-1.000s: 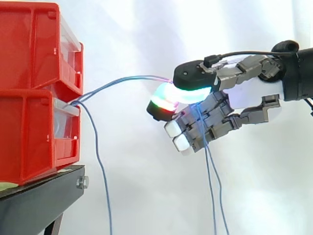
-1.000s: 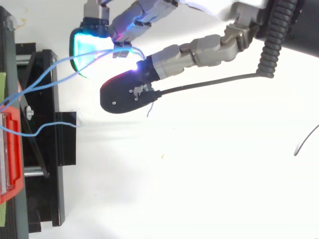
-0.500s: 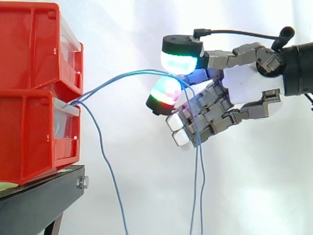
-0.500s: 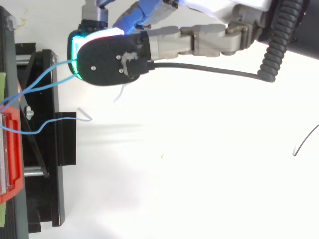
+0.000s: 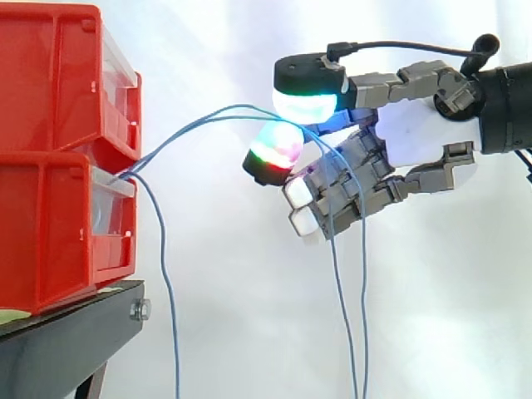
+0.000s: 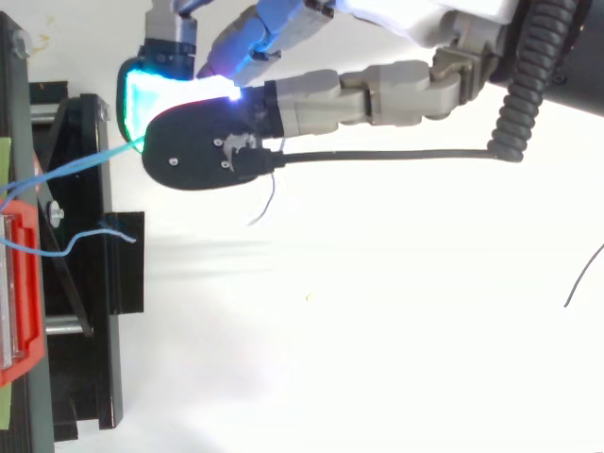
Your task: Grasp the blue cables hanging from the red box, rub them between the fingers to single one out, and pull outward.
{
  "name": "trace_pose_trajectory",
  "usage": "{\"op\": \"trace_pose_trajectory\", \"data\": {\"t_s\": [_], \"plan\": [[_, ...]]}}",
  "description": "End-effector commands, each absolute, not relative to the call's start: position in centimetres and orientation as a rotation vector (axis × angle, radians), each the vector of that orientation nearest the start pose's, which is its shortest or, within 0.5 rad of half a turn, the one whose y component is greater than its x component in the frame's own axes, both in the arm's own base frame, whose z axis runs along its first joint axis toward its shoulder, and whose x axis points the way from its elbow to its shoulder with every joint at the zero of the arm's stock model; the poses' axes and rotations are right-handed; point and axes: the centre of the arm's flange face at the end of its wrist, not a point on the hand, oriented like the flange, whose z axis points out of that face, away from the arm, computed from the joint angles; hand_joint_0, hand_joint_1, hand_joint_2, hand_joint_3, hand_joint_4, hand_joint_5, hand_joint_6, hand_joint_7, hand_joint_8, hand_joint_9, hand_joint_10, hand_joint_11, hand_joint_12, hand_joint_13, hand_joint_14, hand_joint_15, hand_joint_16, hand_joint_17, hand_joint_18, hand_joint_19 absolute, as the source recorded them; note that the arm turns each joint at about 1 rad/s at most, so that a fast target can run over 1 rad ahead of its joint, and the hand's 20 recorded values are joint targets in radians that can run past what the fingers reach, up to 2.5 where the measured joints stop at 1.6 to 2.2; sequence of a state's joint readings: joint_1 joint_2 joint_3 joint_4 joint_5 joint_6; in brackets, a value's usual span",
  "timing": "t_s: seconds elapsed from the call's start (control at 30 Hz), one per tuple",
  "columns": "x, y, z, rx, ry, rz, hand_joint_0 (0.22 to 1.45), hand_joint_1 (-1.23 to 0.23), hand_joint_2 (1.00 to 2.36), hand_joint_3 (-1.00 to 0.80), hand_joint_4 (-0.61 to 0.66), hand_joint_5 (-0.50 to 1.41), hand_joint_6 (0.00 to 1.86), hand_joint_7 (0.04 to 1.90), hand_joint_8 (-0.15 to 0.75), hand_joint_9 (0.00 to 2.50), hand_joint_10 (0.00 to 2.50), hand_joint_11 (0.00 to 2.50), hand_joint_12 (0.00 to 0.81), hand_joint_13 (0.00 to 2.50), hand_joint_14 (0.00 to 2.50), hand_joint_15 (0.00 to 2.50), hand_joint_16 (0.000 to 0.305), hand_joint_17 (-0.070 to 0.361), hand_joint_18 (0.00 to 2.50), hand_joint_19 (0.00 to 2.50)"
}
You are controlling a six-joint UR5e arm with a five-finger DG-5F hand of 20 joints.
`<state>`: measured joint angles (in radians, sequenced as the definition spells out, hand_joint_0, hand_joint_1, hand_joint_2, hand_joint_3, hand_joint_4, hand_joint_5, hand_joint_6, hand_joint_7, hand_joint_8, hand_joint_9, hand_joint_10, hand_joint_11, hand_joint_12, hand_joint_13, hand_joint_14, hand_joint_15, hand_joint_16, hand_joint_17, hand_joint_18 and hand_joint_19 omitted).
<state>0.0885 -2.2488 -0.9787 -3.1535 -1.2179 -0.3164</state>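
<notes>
Beside the red bins [image 5: 50, 158], blue cables [image 5: 241, 107] draped over curled fingers [image 5: 349, 187] of the hand [image 5: 416, 141], thumb pad [image 5: 306, 101] apart above.

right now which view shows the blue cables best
Side view: the blue cables arc from the lower red bin to the robot hand and hang down past it. The top view catches a short stretch beside the bin.

The hand [image 5: 420, 141] has a white palm shell and fingers [image 5: 391, 83] built of grey, blocky metal links. The fingers end in thick pads [image 5: 278, 150]. One glows pale cyan under a rounded black cap [image 5: 309, 76], another shows green, pink and red bands, and two lower ones are plain white. From above, the black cap carries small silver screws [image 6: 219, 143]. A black cylindrical wrist [image 5: 507, 108] sits behind the palm.
</notes>
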Motion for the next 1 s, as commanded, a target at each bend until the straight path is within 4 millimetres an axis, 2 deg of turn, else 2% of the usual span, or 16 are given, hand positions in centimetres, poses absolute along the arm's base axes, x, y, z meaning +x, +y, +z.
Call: {"op": "trace_pose_trajectory", "data": {"t_s": [0.0,0.2,0.47,0.6,0.67,0.77,0.87,0.97], "plan": [[75.3,-10.1,35.3,1.155,1.259,0.72,0.62,-0.82,1.02,-0.19,0.11,-0.18,0.88,0.88,0.265,0.87,0.02,0.56,0.321,0.75,0.02,0.52,0.045,0.102,0.55,0.5],[75.3,-10.1,35.2,1.158,1.262,0.718,0.62,-0.83,1.01,-0.32,0.14,-0.18,0.88,0.87,0.259,0.88,0.02,0.55,0.317,0.75,0.02,0.52,0.045,0.101,0.55,0.5],[75.2,-10.0,35.1,1.159,1.265,0.713,0.55,-0.67,1.0,-0.45,0.15,-0.17,0.86,0.89,0.278,0.94,0.02,0.54,0.329,0.77,0.02,0.52,0.046,0.104,0.57,0.51],[75.2,-9.7,35.1,1.163,1.272,0.713,0.55,-0.66,1.0,-0.45,0.16,-0.16,0.86,0.91,0.278,0.95,0.02,0.54,0.329,0.78,0.02,0.52,0.046,0.105,0.57,0.51],[75.0,-9.5,34.9,1.17,1.286,0.709,0.59,-0.72,1.01,-0.41,0.16,-0.16,0.86,0.92,0.277,0.95,0.02,0.54,0.326,0.78,0.02,0.52,0.045,0.102,0.57,0.51],[74.9,-9.1,34.8,1.176,1.301,0.708,0.6,-0.73,1.01,-0.39,0.16,-0.16,0.86,0.93,0.273,0.96,0.02,0.55,0.323,0.78,0.02,0.52,0.045,0.102,0.58,0.51],[74.9,-8.7,34.7,1.18,1.309,0.709,0.6,-0.76,1.01,-0.28,0.13,-0.16,0.88,0.96,0.274,0.96,0.02,0.56,0.322,0.79,0.02,0.52,0.045,0.101,0.58,0.51],[74.9,-8.5,34.7,1.181,1.311,0.713,0.59,-0.75,1.02,-0.25,0.14,-0.15,0.89,0.96,0.274,0.98,0.02,0.56,0.323,0.8,0.02,0.53,0.045,0.101,0.59,0.52]]}}
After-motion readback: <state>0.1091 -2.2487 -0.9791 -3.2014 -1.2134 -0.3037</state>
